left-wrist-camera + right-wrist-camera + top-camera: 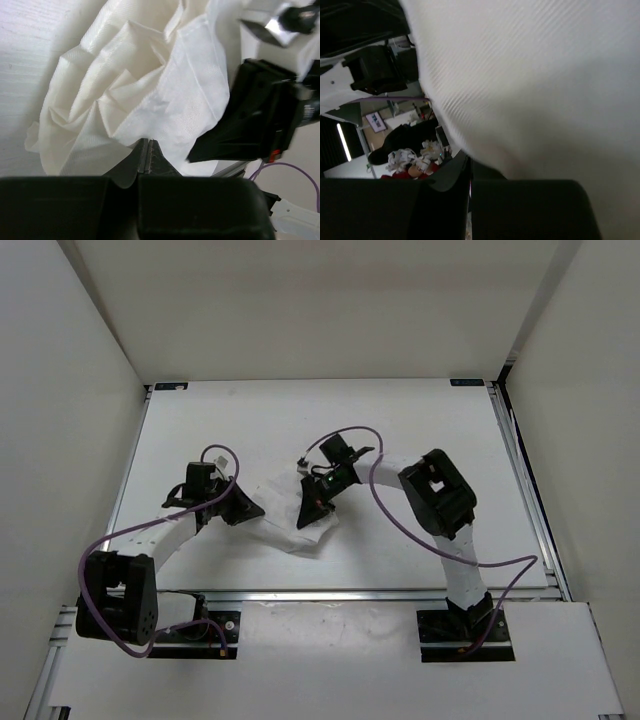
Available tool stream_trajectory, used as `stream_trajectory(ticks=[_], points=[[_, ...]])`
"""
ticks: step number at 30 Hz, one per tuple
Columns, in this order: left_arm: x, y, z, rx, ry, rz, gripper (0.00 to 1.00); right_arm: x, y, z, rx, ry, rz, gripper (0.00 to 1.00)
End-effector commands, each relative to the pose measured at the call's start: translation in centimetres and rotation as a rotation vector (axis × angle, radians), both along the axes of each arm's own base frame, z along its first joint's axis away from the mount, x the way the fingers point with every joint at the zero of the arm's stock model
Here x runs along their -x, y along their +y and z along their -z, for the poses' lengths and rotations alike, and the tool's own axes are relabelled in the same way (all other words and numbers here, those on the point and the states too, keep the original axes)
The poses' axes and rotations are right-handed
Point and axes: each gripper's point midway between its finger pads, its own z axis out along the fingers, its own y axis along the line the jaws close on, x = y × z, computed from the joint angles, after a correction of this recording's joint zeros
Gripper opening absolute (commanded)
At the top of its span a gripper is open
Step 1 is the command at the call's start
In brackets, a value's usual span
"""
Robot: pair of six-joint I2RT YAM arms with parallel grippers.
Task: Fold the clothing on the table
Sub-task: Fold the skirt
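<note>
Where the thin white crinkled fabric garment (297, 535) sits bunched near the middle of the flat matte white rectangular table (230, 425), it stretches between the two arms' tools, part of it raised off the surface. At its left side, the left gripper (145, 151) has its black jaws pressed together on a creased edge. The right gripper (470, 169) likewise pinches the cloth, which fills most of its wrist view.

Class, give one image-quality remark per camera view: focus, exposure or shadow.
Top external: sharp, evenly lit, faint shadows on the table. Left wrist: creases in the clothing are crisp, but the top right corner is blurred. Right wrist: the clothing fills the frame, soft-focused; the background is dim.
</note>
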Motion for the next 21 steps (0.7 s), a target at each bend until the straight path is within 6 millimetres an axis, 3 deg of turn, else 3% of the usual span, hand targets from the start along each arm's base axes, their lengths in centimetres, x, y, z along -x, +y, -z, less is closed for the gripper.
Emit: stream_trajectory(ticks=[1,2,4,6,10,13,14,15,19,21], points=[[-2.0,0.4,-2.1,-0.006,-0.072,-0.023,0.0,-4.3,-1.0,-6.2,-0.084,-0.192,0.065,0.0],[-1.6,0.1,-2.2,-0.007,-0.07,-0.005,0.0,-5.2,-1.5,-8.2,-0.121,-0.227,0.086,0.05],[-1.9,0.3,-2.2,-0.024,-0.072,-0.015,0.0,-6.2,-2.1,-11.0,-0.175,-0.262,0.119,0.28],[-1.5,0.0,-1.9,-0.025,-0.063,-0.011,0.0,-7.2,-3.7,-13.2,-0.199,-0.298,0.171,0.32],[-0.6,-0.3,-1.3,-0.07,-0.043,-0.002,0.0,-7.5,-7.2,-13.7,-0.157,-0.32,0.276,0.35],[0.8,1.2,0.2,-0.208,-0.003,-0.02,0.0,-7.3,-9.6,-14.0,-0.137,-0.355,0.339,0.35],[1.5,1.5,0.6,-0.233,0.02,-0.021,0.0,-7.2,-10.2,-13.2,-0.102,-0.349,0.367,0.35],[1.8,2.1,1.2,-0.27,0.033,-0.031,0.0,-7.3,-11.1,-13.9,-0.106,-0.385,0.39,0.35],[2.2,2.4,3.9,-0.313,0.073,-0.027,0.0,-6.8,-13.7,-14.3,-0.075,-0.418,0.478,0.35],[1.5,1.9,5.1,-0.322,0.075,-0.02,0.0,-6.5,-14.9,-14.4,-0.055,-0.43,0.52,0.36]])
